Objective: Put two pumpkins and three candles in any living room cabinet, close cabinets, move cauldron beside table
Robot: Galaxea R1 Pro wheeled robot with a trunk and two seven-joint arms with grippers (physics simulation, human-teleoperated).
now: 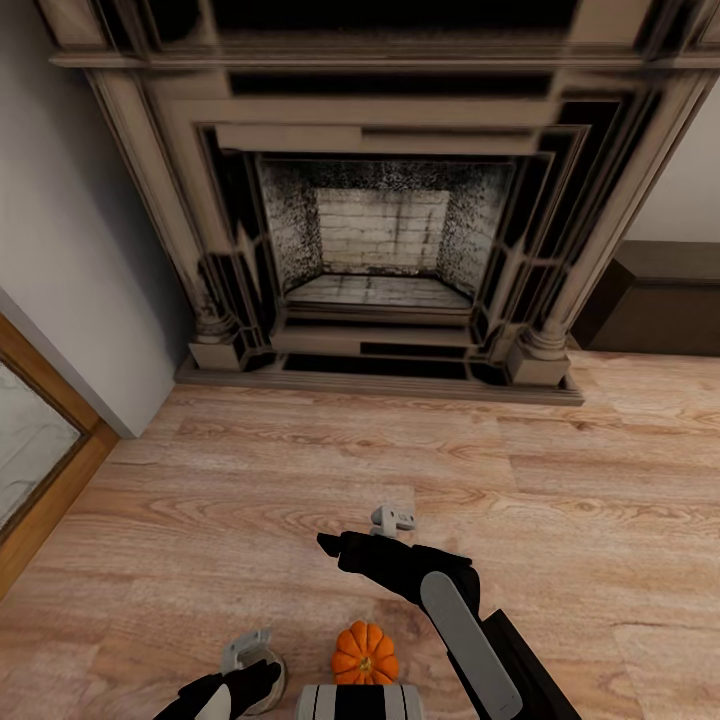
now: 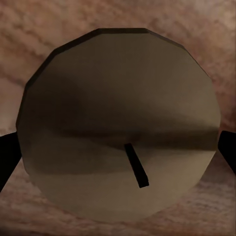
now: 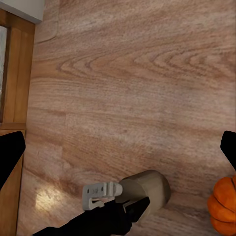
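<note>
A pale beige candle (image 2: pixel 118 93) stands on the wood floor, seen from above with its dark wick. My left gripper (image 2: pixel 118 155) is open, its two fingers (image 2: pixel 7 157) straddling the candle's sides. From the head view that gripper (image 1: pixel 245 682) sits low over the candle (image 1: pixel 270 692), with an orange pumpkin (image 1: pixel 365 652) just to the right. My right gripper (image 1: pixel 332 546) hovers open above bare floor, and its wrist view shows the candle (image 3: pixel 150 187), the left gripper (image 3: pixel 105 199) and the pumpkin (image 3: pixel 223 206). A dark brown cabinet (image 1: pixel 655 295) stands shut beside the fireplace.
An ornate fireplace surround (image 1: pixel 375 250) fills the wall ahead. A wood-framed glass panel (image 1: pixel 35 450) and a grey wall corner (image 1: pixel 90 300) lie at the left. Open wood floor (image 1: pixel 560 470) stretches between me and the fireplace.
</note>
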